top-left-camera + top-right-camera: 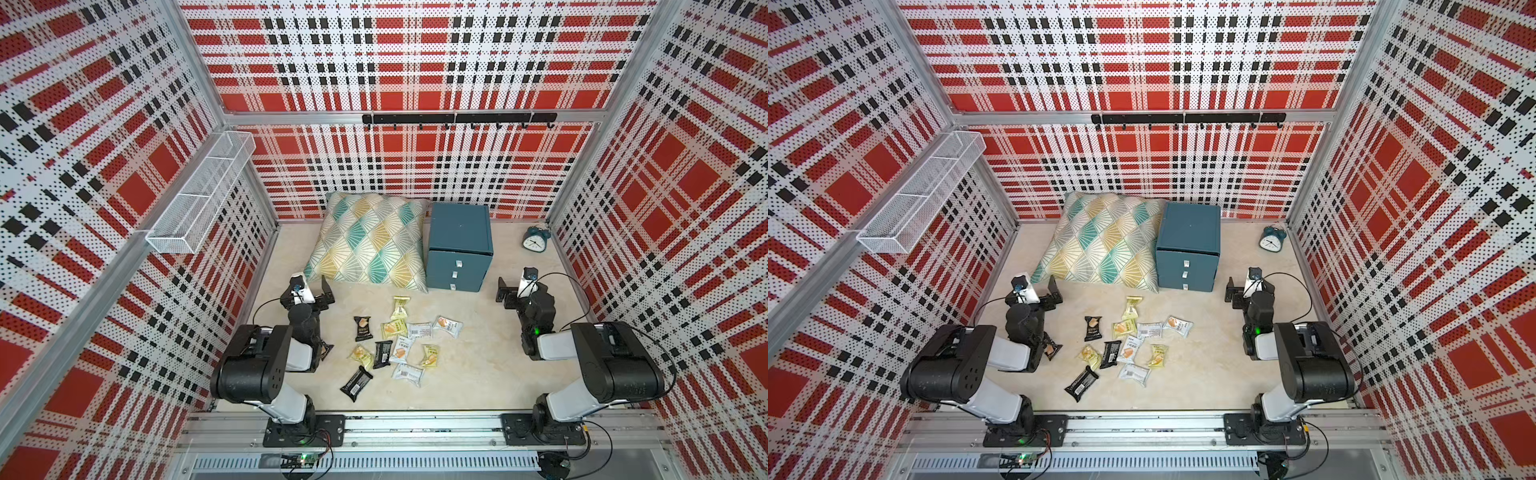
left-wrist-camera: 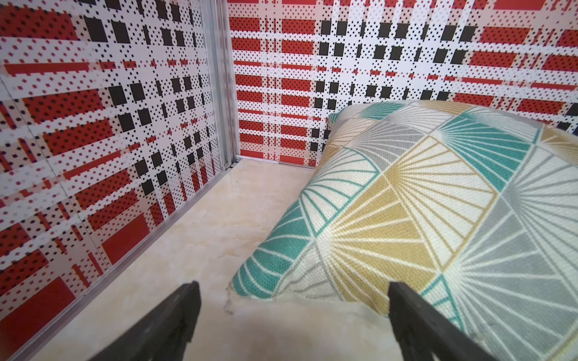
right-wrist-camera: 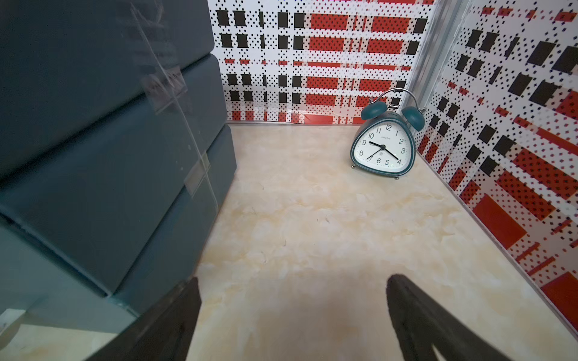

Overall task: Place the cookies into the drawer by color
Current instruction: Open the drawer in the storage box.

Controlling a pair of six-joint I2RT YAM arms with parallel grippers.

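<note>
Left hand (image 1: 326, 294) released, jaws wide, nothing between them. Patterned cushion (image 1: 370, 241) just ahead of it, blocking the way forward. Right hand (image 1: 505, 294) likewise spread and empty. Just beside it, toward the left hand, the drawer (image 1: 457, 266), all three fronts pushed in. Farther ahead, by the wall, an alarm clock (image 1: 535, 239). Scattered on the bench (image 1: 478, 374) between both hands and behind them, the cookies (image 1: 401, 349). One black packet (image 1: 1052, 351) tucked partly under the left arm.
</note>
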